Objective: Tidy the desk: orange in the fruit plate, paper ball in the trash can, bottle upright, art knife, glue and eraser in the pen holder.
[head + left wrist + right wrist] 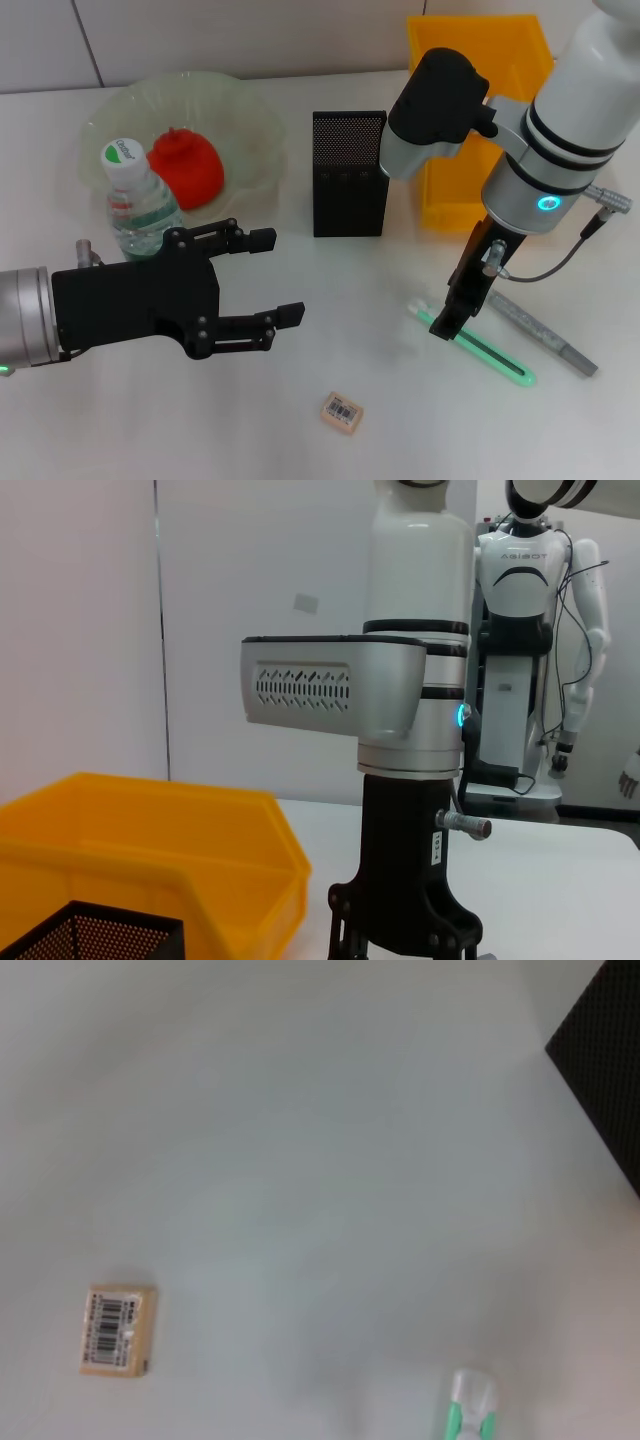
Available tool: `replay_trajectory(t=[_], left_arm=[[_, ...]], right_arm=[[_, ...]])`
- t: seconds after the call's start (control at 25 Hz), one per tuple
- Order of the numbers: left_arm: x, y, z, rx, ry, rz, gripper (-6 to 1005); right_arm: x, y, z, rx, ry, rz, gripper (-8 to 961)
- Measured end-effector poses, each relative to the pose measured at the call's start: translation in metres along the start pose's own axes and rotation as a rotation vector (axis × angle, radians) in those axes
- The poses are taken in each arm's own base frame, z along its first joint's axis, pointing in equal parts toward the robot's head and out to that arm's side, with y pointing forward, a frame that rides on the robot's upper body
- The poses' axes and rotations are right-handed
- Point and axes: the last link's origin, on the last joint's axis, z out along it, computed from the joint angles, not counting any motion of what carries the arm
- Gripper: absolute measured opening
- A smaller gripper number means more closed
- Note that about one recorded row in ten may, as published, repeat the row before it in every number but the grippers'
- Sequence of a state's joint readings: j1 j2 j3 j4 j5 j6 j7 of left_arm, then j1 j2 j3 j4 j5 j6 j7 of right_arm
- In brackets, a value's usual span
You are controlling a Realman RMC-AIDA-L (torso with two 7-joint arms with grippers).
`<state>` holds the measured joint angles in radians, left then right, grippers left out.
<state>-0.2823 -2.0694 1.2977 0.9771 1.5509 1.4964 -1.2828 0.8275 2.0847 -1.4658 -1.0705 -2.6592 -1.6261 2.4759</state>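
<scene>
- The round red-orange orange (pixel 186 168) already lies in the wide, pale green translucent glass fruit plate (pixel 250 110), at about ten o'clock of the desk in the head view; that step looks done.
- The small clear plastic bottle (pixel 135 200) with green label and white cap stands upright at the plate's near edge, so that step looks done too.
- The tiny tan eraser (pixel 342 412) with its barcode label lies loose at six o'clock, well apart from the square black mesh pen holder (pixel 348 175) at twelve o'clock; it is left to do.
- A green-and-white slim tool (pixel 478 346) and a grey slim tool (pixel 540 332), likely the knife and glue, lie at four o'clock, not yet in the holder.
- No paper ball shows; whether it lies in the bright yellow plastic trash can (pixel 450 210) at one o'clock cannot be told.
- The right gripper (pixel 448 316) hangs just over the green tool; its fingers are open.
- The left gripper (pixel 270 278) hovers at eight o'clock, fingers spread, holding nothing.
- The white desk (pixel 300 420) is plain and smooth.
- A pale wall and another white humanoid robot (pixel 530 630) stand beyond.
</scene>
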Motion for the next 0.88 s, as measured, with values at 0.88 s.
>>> replay_trajectory(t=[0.88], left_arm=[[-0.003, 0.003, 0.001, -0.01, 0.002, 0.007, 811]], right_arm=[[-0.004, 0.006, 0.01, 0.02, 0.024, 0.008, 696]])
